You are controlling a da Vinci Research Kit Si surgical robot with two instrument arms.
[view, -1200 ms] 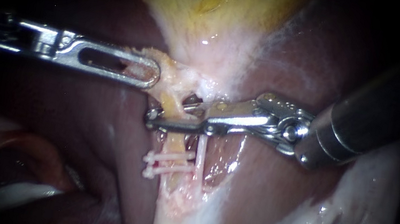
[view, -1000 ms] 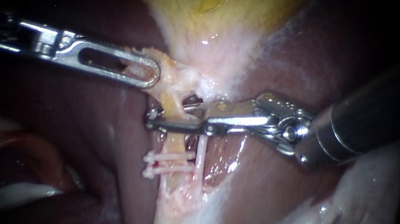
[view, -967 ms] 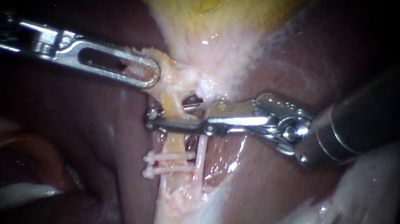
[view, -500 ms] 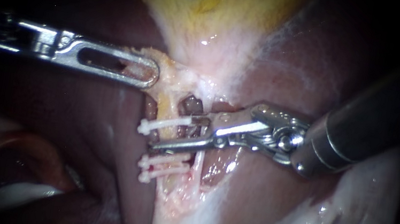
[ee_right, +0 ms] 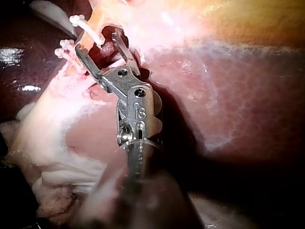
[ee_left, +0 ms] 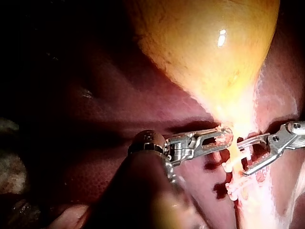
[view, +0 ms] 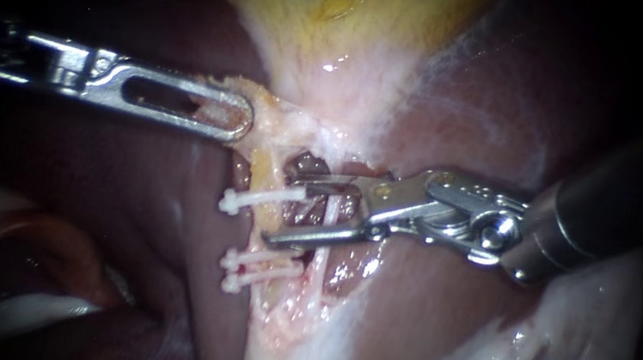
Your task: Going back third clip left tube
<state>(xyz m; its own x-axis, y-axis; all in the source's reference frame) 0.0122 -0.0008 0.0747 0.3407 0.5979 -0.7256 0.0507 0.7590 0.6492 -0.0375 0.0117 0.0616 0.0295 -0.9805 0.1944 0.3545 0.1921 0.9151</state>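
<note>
clips point(view: 264, 197) crossing left tube point(view: 260, 171), open liver point(view: 422, 310) alongside

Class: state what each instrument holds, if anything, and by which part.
Left instrument grips the gallbladder at its narrow end; right instrument, jaws open, holds nothing.

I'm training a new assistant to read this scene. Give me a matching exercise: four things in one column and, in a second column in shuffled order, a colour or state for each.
Things
1. left instrument
2. right instrument
3. gallbladder
4. top clip

Colour or state
A. yellow, glistening
B. jaws open, holding nothing
C. white, lying across a tube
D. jaws shut on tissue

Pairs: 1-D, 2-B, 3-A, 4-C
</note>
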